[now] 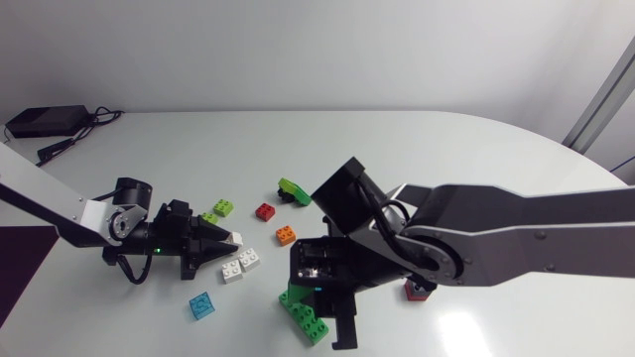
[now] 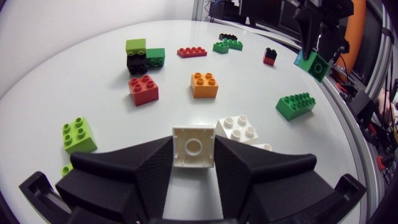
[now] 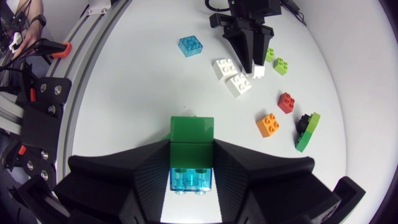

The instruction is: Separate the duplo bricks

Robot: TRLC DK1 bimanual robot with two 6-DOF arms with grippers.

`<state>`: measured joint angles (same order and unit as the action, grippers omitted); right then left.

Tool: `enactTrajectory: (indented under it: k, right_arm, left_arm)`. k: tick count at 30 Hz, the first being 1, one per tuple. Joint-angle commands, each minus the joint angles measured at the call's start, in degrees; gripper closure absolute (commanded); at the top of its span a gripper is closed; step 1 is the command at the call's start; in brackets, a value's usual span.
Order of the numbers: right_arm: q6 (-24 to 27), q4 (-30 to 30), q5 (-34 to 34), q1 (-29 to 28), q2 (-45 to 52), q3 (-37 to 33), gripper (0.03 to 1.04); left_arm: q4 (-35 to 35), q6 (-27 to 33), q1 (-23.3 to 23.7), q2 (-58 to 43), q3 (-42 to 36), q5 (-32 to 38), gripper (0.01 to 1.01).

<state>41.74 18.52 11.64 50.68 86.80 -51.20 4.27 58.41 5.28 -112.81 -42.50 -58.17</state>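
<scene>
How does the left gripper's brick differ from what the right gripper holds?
The white brick in the left gripper is single; the right gripper holds two joined, a green brick and a clear blue brick. The white brick is opaque; the blue one see-through. Both loads are clamped from two sides.

head camera looks down; wrist cameras face each other (sharing orange brick (image 2: 204,84)).
</scene>
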Motion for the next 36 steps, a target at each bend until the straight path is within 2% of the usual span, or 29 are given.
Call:
enactTrajectory:
  k: [1, 6, 12, 16, 19, 22, 29, 36]
  right_arm:
    - [-1.2, 0.4, 0.1, 0.6, -1.0, 1.1, 0.78]
    - [-1.6, 0.4, 0.1, 0.9, -1.0, 0.9, 0.78]
    - [-2.0, 0.4, -0.1, 1.4, -1.0, 0.9, 0.78]
    - [-2.2, 0.4, -0.1, 1.5, -1.1, 1.0, 0.78]
    - [-2.3, 0.4, -0.2, 1.7, -1.1, 0.9, 0.78]
    - [-2.5, 0.4, -0.2, 1.9, -1.1, 0.8, 0.78]
    - [-2.5, 0.4, -0.3, 1.9, -1.0, 0.8, 0.78]
    - [-2.5, 0.3, -0.3, 1.9, -0.9, 0.8, 0.78]
  left_arm:
    - [-1.4, 0.6, 1.0, 0.7, 1.6, 0.3, 0.769]
    - [-2.9, 2.2, 1.8, 1.1, 1.6, 0.3, 0.764]
    - [-4.3, 4.5, 2.5, 1.2, 2.0, 0.3, 0.661]
    - [-5.0, 5.1, 2.9, 1.5, 2.2, 0.3, 0.657]
    - [-5.2, 5.4, 3.3, 1.8, 2.3, 0.3, 0.600]
    - [-5.3, 5.7, 3.5, 1.8, 2.5, 0.3, 0.597]
    - [-5.9, 6.4, 4.2, 1.8, 2.6, 0.3, 0.407]
    - [-6.4, 6.8, 4.8, 2.4, 2.6, 0.4, 0.326]
